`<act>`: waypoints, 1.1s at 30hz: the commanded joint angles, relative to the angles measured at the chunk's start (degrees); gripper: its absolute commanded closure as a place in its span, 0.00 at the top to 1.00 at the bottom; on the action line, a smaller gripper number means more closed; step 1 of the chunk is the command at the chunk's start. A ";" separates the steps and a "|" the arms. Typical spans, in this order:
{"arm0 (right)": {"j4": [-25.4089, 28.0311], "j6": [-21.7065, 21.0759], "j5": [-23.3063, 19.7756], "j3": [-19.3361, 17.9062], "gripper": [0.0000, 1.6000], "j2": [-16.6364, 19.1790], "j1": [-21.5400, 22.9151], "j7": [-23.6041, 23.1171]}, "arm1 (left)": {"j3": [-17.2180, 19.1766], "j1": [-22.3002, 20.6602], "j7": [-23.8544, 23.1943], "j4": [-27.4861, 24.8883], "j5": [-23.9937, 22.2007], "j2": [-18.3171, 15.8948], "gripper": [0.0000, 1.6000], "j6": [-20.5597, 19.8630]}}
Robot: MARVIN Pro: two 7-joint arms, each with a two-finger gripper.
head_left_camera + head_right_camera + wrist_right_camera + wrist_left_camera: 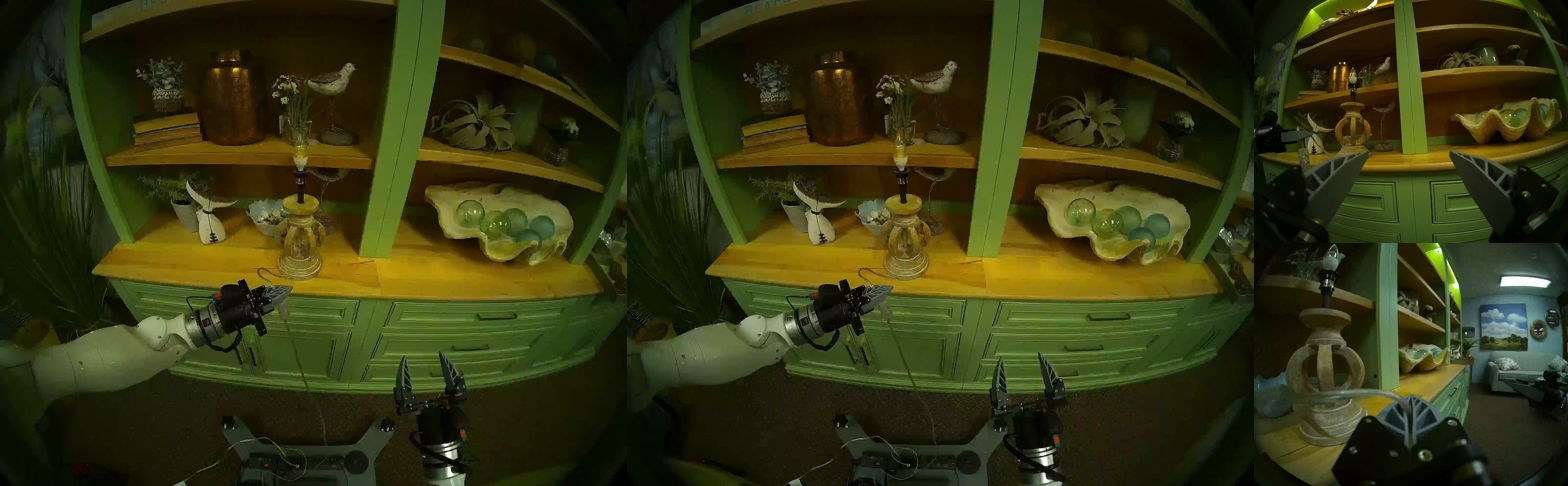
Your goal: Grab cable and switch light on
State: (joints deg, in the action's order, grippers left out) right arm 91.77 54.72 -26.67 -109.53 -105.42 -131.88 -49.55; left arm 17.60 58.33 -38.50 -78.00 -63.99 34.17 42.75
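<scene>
The lamp's carved beige wooden base [300, 244] stands near the front of the wooden counter [441, 275], with the candle-shaped bulb [300, 154] on a black stem above it. I cannot tell if the bulb is lit. The clear cable [296, 353] loops out from the base, passes through my left gripper [287, 290] and hangs to the floor. My left gripper is shut on the cable at the counter's front edge, with the clear switch block [283, 310] dangling just below the fingers. The left wrist view shows the cable [1349, 392] entering the shut gripper [1411, 396]. My right gripper [422, 355] is open and empty, low before the drawers.
A large clam shell [549, 217] holding green glass balls [470, 212] sits at the right of the counter. A whale-tail figurine [210, 224] and a shell dish [252, 212] stand behind the lamp. A black strip [291, 461] and a thin white cord [210, 465] lie on my grey base.
</scene>
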 commanded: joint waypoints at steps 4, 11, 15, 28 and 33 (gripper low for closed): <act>1.42 0.28 -0.03 0.08 1.00 0.06 0.28 -0.11 | 1.27 -5.84 -8.72 10.58 1.06 4.99 0.00 -0.10; 1.33 0.28 -0.04 0.07 1.00 0.08 0.32 -0.11 | 1.40 -8.04 -12.53 18.75 1.85 10.34 0.00 0.58; 1.29 0.28 -0.04 0.07 1.00 0.09 0.34 -0.10 | 1.95 -8.65 -15.12 22.34 1.04 13.15 0.00 0.89; 1.35 0.28 -0.04 0.07 1.00 0.07 0.31 -0.11 | 4.04 -9.93 -26.69 27.56 -3.37 16.44 0.00 2.40; 1.35 0.28 -0.04 0.07 1.00 0.07 0.31 -0.11 | 4.92 -9.67 -28.30 24.74 -4.99 15.10 0.00 4.03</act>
State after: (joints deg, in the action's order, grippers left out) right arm 91.71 54.72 -26.67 -109.53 -105.41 -131.85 -49.55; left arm 20.12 51.38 -60.56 -50.05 -65.64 49.46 44.55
